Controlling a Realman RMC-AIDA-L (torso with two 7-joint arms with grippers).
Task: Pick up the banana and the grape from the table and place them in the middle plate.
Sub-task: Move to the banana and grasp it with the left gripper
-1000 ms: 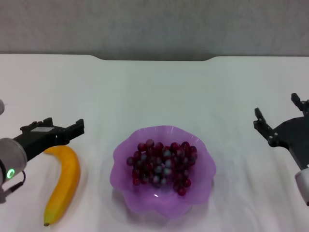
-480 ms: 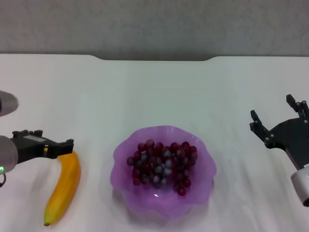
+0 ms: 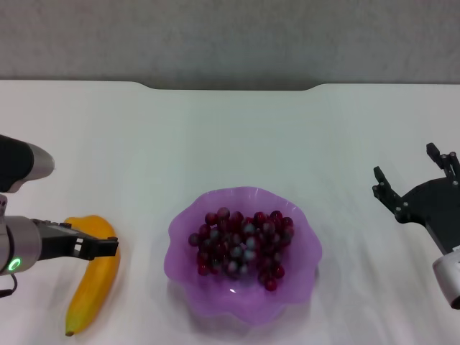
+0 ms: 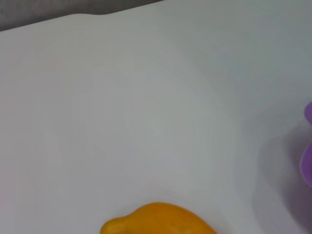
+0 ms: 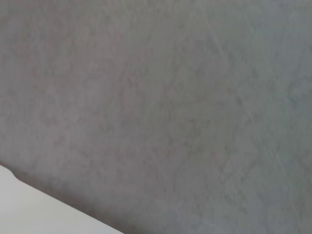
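The yellow-orange banana lies on the white table at the near left. Its end also shows in the left wrist view. My left gripper is low over the banana's upper part, with one dark finger across it. The gripper looks open and is not closed on the fruit. The bunch of dark red-purple grapes lies inside the purple scalloped middle plate at the centre. My right gripper is open and empty above the table at the right, away from the plate.
The table's notched far edge meets a grey wall. The plate's rim shows at the side of the left wrist view. The right wrist view shows the grey wall and a corner of the table.
My left gripper has come down and toward the near edge, from above the banana's top end to across its upper part. The right gripper has shifted slightly and stays open.
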